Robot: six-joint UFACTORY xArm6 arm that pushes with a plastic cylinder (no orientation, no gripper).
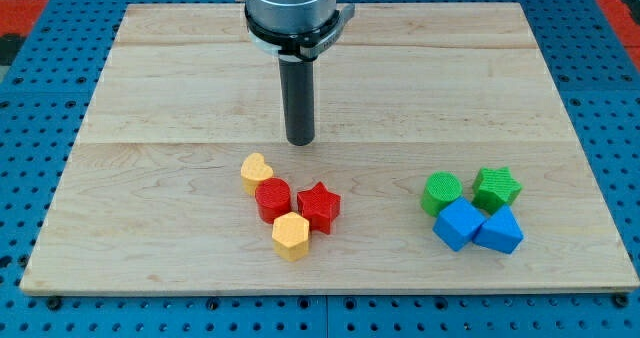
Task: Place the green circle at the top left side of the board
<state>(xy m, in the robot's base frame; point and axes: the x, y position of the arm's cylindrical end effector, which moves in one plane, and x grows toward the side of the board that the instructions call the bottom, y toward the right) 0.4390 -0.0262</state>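
Eight blocks lie near the board's bottom edge; the green circle sits toward the bottom right corner, touching a blue block. With no gripper to open or close, my tip stands mid-board, well apart from it, so I judge the approach has not begun: I must get round to the circle's right and push toward the top left corner

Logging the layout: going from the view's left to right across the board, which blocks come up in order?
Yellow heart → red cylinder → yellow hexagon → red star → green circle → blue cube → green star and blue triangle.
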